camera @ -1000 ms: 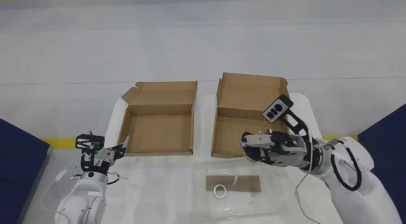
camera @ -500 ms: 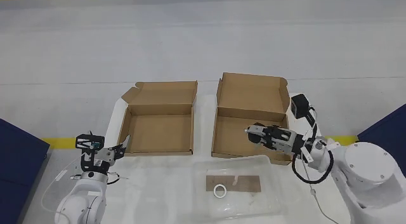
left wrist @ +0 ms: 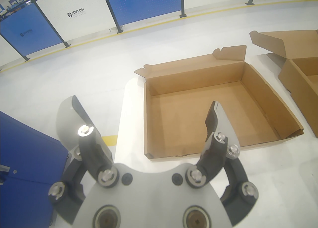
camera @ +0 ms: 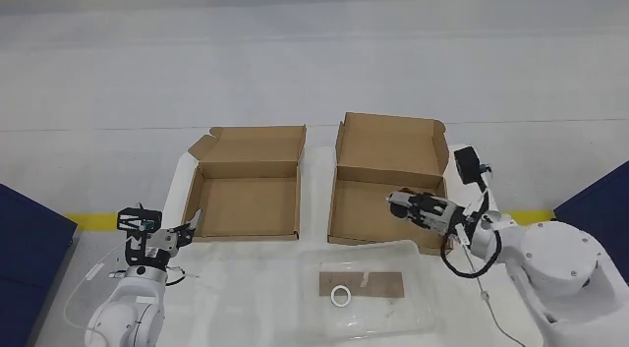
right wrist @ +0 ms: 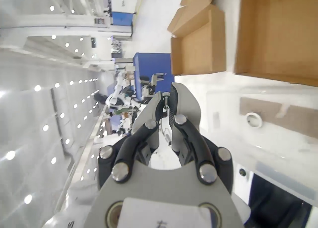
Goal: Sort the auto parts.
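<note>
At the counter's (camera: 315,200) near edge, a white ring (camera: 341,295) is lying on a cardboard strip (camera: 381,284). Farther back, the left tool (left wrist: 144,103) is gaping wide beside the left cardboard box (camera: 246,204); the right tool (right wrist: 167,91), pinched narrow, is hovering at the right cardboard box's (camera: 369,200) front wall.

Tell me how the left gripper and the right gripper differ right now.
The left gripper has its jaws spread wide, while the right gripper has its jaws closed together. The left gripper sits off the front left corner of the left box, outside it, while the right gripper hangs above the front part of the right box. The left holds nothing, while the right holds a small metal part in its grip.
</note>
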`<state>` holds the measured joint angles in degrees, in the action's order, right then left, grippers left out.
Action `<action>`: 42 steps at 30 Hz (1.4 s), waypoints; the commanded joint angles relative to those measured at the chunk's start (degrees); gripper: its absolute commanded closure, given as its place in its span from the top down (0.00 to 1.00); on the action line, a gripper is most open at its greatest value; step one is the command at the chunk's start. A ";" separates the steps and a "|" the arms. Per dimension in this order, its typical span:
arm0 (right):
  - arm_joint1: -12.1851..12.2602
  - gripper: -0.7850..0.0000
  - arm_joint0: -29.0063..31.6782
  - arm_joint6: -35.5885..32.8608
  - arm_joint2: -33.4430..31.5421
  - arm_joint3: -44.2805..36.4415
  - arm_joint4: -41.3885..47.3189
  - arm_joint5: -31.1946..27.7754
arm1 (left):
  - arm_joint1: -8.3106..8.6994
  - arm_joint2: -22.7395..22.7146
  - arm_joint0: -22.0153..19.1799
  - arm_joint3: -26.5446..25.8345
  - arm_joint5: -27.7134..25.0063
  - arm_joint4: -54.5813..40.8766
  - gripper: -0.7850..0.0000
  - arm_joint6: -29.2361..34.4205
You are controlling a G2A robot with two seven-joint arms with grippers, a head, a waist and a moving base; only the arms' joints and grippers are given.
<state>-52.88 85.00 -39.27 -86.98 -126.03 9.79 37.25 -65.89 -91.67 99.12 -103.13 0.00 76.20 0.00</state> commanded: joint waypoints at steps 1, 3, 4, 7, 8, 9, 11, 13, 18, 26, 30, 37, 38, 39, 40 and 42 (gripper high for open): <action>0.13 0.00 -1.48 0.30 1.74 0.69 -3.48 2.57 | 0.00 0.00 0.00 0.00 0.00 0.00 1.00 0.00; 0.31 0.00 -3.31 0.38 3.71 1.78 -7.30 4.84 | 0.00 0.00 0.00 0.00 0.00 0.00 1.00 0.00; 0.36 0.00 -4.40 0.09 4.75 2.29 -8.71 5.63 | 0.00 0.00 0.00 0.00 0.00 0.00 1.00 0.00; 0.77 0.00 -7.73 -2.56 8.00 4.49 -14.60 7.36 | 0.00 0.00 0.00 0.00 0.00 0.00 1.00 0.00; 0.88 0.00 -8.82 -3.65 8.93 5.23 -15.94 7.44 | 0.00 0.00 0.00 0.00 0.00 0.00 1.00 0.00; 1.07 0.00 -9.92 -5.28 10.01 5.97 -17.94 6.85 | 0.00 0.00 0.00 0.00 0.00 0.00 1.00 0.00; 1.20 0.00 -10.68 -6.05 10.54 6.46 -19.39 6.29 | 0.00 0.00 0.00 0.00 0.00 0.00 1.00 0.00; 1.20 0.00 -10.68 -6.05 10.54 6.46 -19.39 6.29 | 0.00 0.00 0.00 0.00 0.00 0.00 1.00 0.00; 1.20 0.00 -10.68 -6.05 10.54 6.46 -19.39 6.29 | 0.00 0.00 0.00 0.00 0.00 0.00 1.00 0.00; 1.30 0.00 -13.61 -6.67 13.00 11.12 -24.49 8.85 | 0.00 0.00 0.00 0.00 0.00 0.00 1.00 0.00; 1.07 0.00 -19.59 -10.35 18.35 16.18 -29.46 11.35 | 0.00 0.00 0.00 0.00 0.00 0.00 1.00 0.00; -0.32 0.00 -31.03 -15.09 31.06 27.06 -40.09 12.68 | 0.00 0.00 0.00 0.00 0.00 0.00 1.00 0.00; -0.70 0.00 -32.39 -15.15 32.97 28.83 -40.78 12.62 | 0.00 0.00 0.00 0.00 0.00 0.00 1.00 0.00; -1.13 0.00 -33.78 -15.38 34.53 30.52 -40.66 12.39 | 0.00 0.00 0.00 0.00 0.00 0.00 1.00 0.00; -1.56 0.00 -35.05 -15.80 36.07 32.21 -40.42 11.97 | 0.00 0.00 0.00 0.00 0.00 0.00 1.00 0.00; -2.30 0.00 -37.46 -16.31 39.56 35.57 -41.94 11.45 | 0.00 0.00 0.00 0.00 0.00 0.00 1.00 0.00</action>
<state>-54.82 48.91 -55.37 -49.40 -92.38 -31.34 48.89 -65.89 -91.67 99.12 -103.13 0.00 76.20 0.00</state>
